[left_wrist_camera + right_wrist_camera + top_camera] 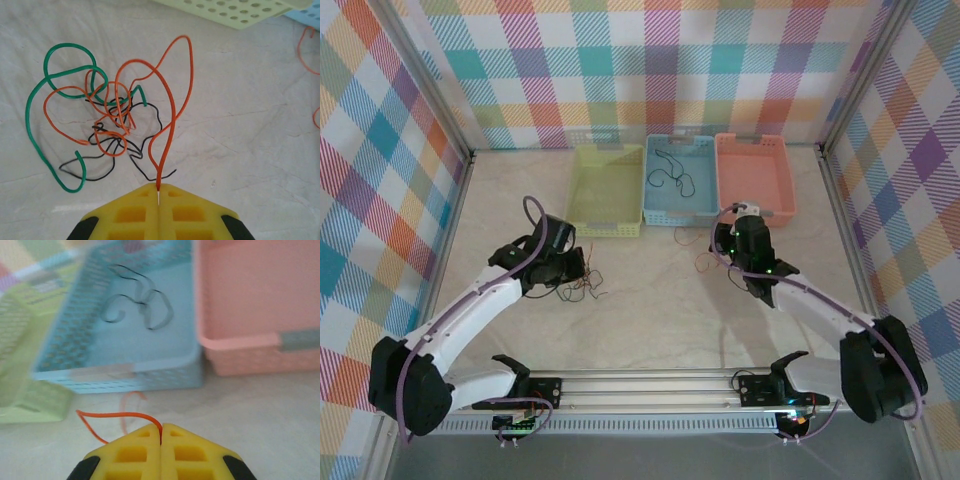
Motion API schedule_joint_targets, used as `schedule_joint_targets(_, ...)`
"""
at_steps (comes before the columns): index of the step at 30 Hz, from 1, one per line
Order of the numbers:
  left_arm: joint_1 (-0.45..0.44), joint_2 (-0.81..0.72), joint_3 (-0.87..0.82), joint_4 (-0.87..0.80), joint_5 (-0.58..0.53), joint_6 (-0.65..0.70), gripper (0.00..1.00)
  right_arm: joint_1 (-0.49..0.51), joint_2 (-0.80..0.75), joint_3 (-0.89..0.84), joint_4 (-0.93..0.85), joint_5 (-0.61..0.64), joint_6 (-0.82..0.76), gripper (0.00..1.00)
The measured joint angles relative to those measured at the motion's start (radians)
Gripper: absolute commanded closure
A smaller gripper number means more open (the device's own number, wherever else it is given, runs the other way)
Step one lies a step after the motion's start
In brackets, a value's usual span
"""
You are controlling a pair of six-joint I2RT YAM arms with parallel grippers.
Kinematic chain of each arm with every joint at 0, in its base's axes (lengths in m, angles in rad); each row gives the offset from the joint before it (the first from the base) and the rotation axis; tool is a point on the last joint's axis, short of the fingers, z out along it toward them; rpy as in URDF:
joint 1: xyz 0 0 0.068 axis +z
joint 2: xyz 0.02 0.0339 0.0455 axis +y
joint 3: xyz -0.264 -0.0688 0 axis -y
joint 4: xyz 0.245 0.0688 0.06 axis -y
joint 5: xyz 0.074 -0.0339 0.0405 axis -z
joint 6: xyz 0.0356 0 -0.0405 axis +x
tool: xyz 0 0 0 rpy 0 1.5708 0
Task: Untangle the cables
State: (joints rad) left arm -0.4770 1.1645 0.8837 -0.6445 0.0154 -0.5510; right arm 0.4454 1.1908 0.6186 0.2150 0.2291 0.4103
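Left gripper [158, 200] clenched on a bend of an orange wire [171, 107]; fold buried between the pads, unseen. Wire stands out of the jaws toward 12 o'clock, long axis 6-to-12; arches over at 1 o'clock; drops back toward 10 o'clock into the tangle [112, 127]. Tangle lies on the table [250, 150], at 11 o'clock of the jaws; green wire [29, 117] sweeps its 9 o'clock side; black wire [158, 120] threads through the middle; which strand lies over which at the knot, cannot tell.

Right gripper [161, 437] pinched shut on a second orange wire [120, 414]; this one runs flat toward 9 o'clock, then bends back down behind the gripper; a fainter orange loop behind it is too blurred to trace. Blue tray [125, 372] at 12 o'clock holds a loose black cable [145, 305]; pink tray [240, 345] at 1 o'clock, cut off top and right; green tray [30, 405] at 9 o'clock, cut off left.
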Motion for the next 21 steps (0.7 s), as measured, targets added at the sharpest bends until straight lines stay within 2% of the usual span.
schedule_joint_targets(4,0.000,-0.006,-0.047,0.093,-0.002,-0.010,1.00,0.044,-0.065,0.106,-0.027,-0.084,-0.032,1.00)
schedule_joint_targets(9,0.000,-0.037,-0.129,0.190,-0.010,-0.015,1.00,0.067,-0.071,0.324,-0.073,-0.169,-0.023,1.00)
schedule_joint_targets(16,0.000,-0.074,-0.179,0.233,-0.027,-0.013,1.00,0.084,0.059,0.638,-0.138,-0.256,0.008,1.00)
schedule_joint_targets(21,0.000,-0.140,-0.203,0.253,-0.043,-0.014,1.00,0.099,0.182,0.800,-0.176,-0.292,0.029,1.00)
